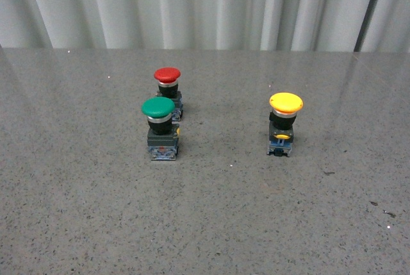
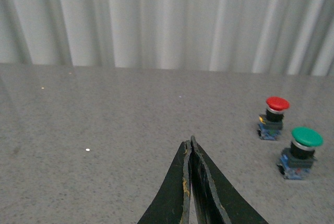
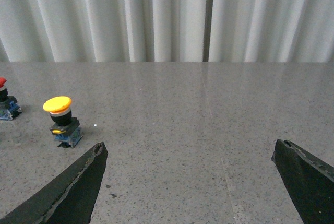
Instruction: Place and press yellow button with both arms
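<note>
Left gripper [image 2: 191, 148] sits low over the grey table [image 1: 77, 211], fingers pinched together on nothing. Right gripper [image 3: 189, 150] is spread wide. The yellow button [image 1: 284, 124] stands upright, cap up, well right of the green button [image 1: 160, 127].

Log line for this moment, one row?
left gripper: shut, empty | right gripper: open, empty | yellow button: upright, untouched, right of green button
</note>
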`<state>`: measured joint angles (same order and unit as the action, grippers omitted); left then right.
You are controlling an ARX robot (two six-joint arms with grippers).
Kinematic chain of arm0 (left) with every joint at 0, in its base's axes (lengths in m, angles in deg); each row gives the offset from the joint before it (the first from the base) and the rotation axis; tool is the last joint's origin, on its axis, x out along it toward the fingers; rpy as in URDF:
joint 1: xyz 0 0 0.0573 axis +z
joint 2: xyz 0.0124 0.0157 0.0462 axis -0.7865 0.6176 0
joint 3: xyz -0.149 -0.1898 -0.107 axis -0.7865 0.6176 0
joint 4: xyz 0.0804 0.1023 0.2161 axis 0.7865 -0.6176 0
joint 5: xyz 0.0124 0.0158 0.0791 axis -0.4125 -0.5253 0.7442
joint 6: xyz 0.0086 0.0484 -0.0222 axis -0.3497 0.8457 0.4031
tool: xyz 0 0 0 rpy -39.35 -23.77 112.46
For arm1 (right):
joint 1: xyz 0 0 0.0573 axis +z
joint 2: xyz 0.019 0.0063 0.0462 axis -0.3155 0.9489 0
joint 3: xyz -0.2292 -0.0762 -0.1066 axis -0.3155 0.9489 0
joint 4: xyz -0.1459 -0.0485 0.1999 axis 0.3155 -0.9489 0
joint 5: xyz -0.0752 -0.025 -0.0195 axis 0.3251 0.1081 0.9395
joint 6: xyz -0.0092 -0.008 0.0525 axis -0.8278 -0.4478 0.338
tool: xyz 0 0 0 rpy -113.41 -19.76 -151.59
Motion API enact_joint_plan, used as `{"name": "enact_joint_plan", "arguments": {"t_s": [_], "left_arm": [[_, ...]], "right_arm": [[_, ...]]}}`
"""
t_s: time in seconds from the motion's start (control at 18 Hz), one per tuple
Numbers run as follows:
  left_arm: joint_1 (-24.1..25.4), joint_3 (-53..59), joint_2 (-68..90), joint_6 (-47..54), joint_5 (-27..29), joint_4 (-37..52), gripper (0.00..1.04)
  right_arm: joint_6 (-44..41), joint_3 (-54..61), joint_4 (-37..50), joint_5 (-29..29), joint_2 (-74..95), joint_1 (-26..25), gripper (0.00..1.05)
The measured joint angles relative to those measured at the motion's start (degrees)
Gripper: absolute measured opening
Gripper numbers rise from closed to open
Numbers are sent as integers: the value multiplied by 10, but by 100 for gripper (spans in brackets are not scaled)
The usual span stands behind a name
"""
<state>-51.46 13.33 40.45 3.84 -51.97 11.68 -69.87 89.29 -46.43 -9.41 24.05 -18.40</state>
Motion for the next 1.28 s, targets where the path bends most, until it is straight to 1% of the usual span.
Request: {"name": "enact_joint_plan", "arguments": {"t_s": [0.06,0.39,0.44,0.5,0.56,1.11,1.17,1.22,1.28], "left_arm": [[-3,10,-12,0,-9,-2,2],[-5,43,-57,0,-9,-16,2],[-5,43,-98,0,-9,-76,2],[-5,53,-130,0,-9,-94,2],[-5,54,-143,0,-9,-84,2],[-5,71,-160,0,-9,-86,2],[-5,71,-160,0,-9,-87,8],[-5,71,-160,0,-9,-87,25],[-5,71,-160,0,-9,-87,34]], "right_arm": [[0,0,1,0,0,0,98],[0,0,0,0,0,0,98],[0,0,0,0,0,0,98],[0,0,0,0,0,0,98],[0,0,0,0,0,0,98],[0,0,0,0,0,0,98],[0,0,0,0,0,0,98],[0,0,0,0,0,0,98],[0,0,0,0,0,0,98]]}}
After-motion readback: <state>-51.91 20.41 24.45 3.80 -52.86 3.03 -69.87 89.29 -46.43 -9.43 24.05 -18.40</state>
